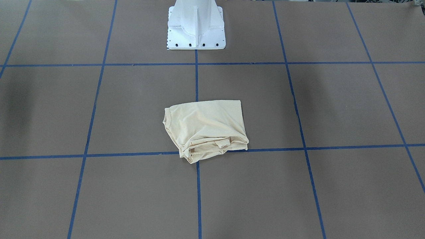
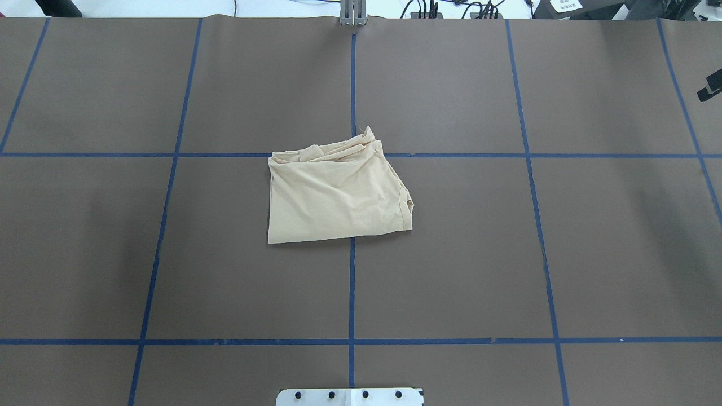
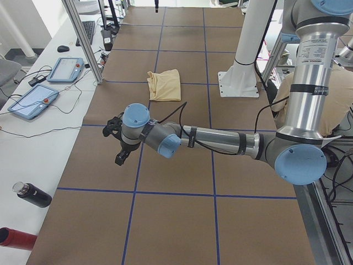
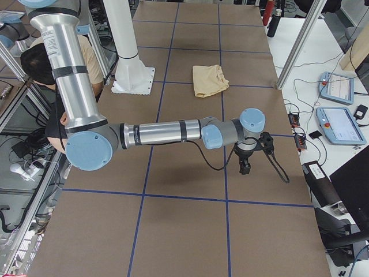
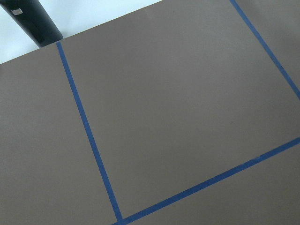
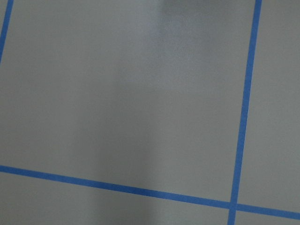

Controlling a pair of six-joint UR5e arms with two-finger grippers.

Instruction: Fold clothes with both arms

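The pale cream-yellow T-shirt (image 1: 206,127) lies folded into a compact, roughly square bundle in the middle of the brown table, with bunched layers along its far edge. It also shows in the overhead view (image 2: 335,194) and both side views (image 3: 164,85) (image 4: 209,80). The print and the neck label are hidden. My left gripper (image 3: 117,146) hangs over bare table far to the shirt's left. My right gripper (image 4: 249,161) hangs far to its right. Both are away from the shirt and show only in the side views, and both are open. Both wrist views show only table and tape.
The white pedestal base (image 1: 196,30) stands behind the shirt. Blue tape lines (image 2: 352,282) grid the table. A side bench holds tablets (image 3: 33,102) and a black bottle (image 3: 33,194). A small black object (image 2: 709,90) sits at the overhead view's right edge. A person (image 4: 34,63) sits behind the robot.
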